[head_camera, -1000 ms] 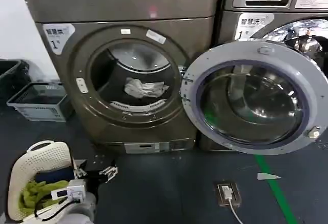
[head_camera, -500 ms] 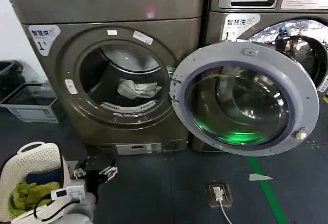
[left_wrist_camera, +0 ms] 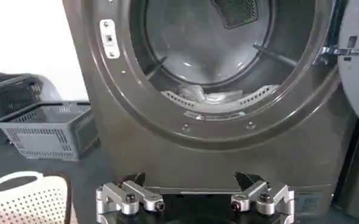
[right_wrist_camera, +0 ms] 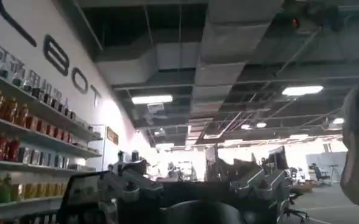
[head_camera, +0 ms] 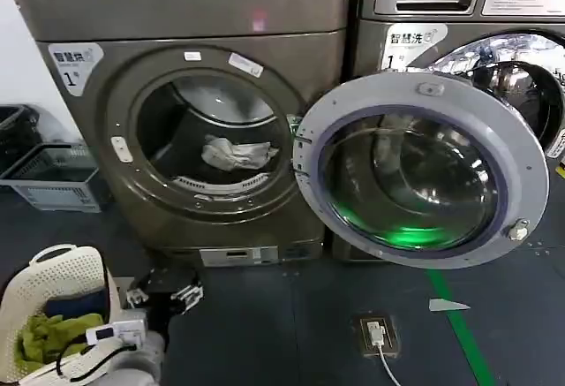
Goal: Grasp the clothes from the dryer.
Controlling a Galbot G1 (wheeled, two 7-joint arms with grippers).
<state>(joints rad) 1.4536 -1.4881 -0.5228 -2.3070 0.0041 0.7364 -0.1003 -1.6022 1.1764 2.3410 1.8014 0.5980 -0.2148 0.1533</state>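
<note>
Inside the dryer (head_camera: 190, 112), the clothes (head_camera: 231, 153) lie half hidden behind the drum lip.

The dryer (head_camera: 190, 130) has its round mouth wide open in the middle left of the head view. The way in is free. The clothes (head_camera: 231, 152) lie low inside, behind the bottom lip. The glass door (head_camera: 422, 170) hangs open on the right. The left gripper (head_camera: 163, 296) sits low on the floor side, beside a white basket (head_camera: 53, 280).
</note>
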